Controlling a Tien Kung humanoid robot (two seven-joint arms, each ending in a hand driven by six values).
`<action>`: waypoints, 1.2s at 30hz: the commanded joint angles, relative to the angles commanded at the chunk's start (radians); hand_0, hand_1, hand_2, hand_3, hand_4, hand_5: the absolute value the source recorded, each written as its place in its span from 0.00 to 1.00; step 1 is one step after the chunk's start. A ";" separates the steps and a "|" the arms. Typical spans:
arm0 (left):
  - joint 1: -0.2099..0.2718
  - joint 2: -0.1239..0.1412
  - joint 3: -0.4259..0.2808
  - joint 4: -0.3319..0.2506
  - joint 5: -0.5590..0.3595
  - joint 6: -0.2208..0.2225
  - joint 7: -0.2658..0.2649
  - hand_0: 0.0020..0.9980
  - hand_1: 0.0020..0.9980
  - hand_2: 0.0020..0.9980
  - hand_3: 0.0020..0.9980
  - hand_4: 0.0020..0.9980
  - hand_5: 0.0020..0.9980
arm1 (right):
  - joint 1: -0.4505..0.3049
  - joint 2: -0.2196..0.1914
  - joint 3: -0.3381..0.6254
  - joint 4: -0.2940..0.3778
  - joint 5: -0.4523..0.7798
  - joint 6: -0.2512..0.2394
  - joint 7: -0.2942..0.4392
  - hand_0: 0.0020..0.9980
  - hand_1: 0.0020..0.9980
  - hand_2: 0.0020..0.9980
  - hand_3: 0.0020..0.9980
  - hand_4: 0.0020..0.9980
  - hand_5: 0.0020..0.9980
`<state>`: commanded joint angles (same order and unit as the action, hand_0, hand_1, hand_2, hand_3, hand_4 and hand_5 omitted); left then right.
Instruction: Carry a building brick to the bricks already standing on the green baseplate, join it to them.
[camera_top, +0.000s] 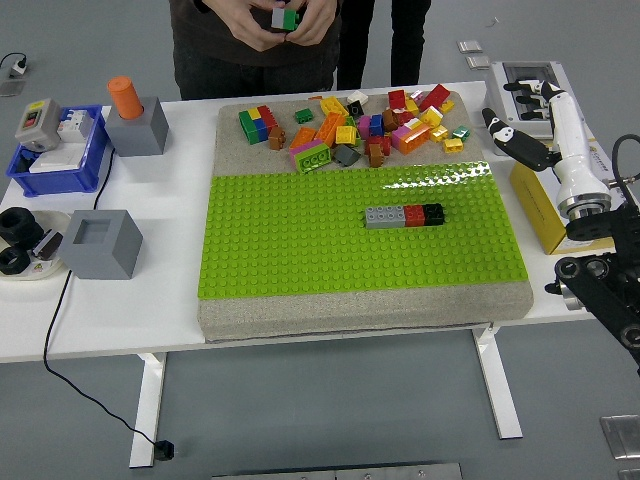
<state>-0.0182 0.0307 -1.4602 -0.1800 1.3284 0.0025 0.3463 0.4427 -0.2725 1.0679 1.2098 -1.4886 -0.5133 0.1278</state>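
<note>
Brick row (404, 215) on baseplate (300, 250) | loose bricks (350, 125) behind | right hand (525, 125) aside

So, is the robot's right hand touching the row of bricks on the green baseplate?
Apart. The head view shows the right hand beyond the baseplate's right edge, with bare green baseplate between it and the brick row.

A white table (150, 270) on white legs (148, 410) stands on a smooth grey floor (330, 420). A black cable (70, 375) hangs down at 8 o'clock.

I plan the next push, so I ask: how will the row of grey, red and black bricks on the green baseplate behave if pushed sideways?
The brick row looks rigid and probably stays studded to the green baseplate. Being low, it seems unlikely to tip.
</note>
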 joint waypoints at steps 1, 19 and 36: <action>0.000 -0.002 0.002 0.000 -0.002 -0.001 0.000 0.78 0.77 0.72 0.63 1.00 0.86 | 0.003 0.001 0.000 -0.002 -0.001 -0.002 -0.001 0.61 0.73 0.80 0.68 0.75 0.38; 0.006 0.004 -0.029 0.000 0.019 -0.003 0.002 0.78 0.77 0.72 0.59 1.00 0.88 | -0.013 0.007 0.025 -0.015 0.025 -0.022 0.006 0.60 0.73 0.80 0.68 0.73 0.34; 0.006 0.030 -0.093 0.000 0.070 0.005 0.006 0.78 0.77 0.72 0.50 1.00 0.88 | -0.095 0.003 0.184 0.012 0.454 -0.099 0.250 0.51 0.65 0.71 0.66 0.73 0.34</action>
<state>-0.0123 0.0604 -1.5530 -0.1800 1.3986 0.0076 0.3526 0.3474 -0.2695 1.2517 1.2219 -1.0351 -0.6122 0.3779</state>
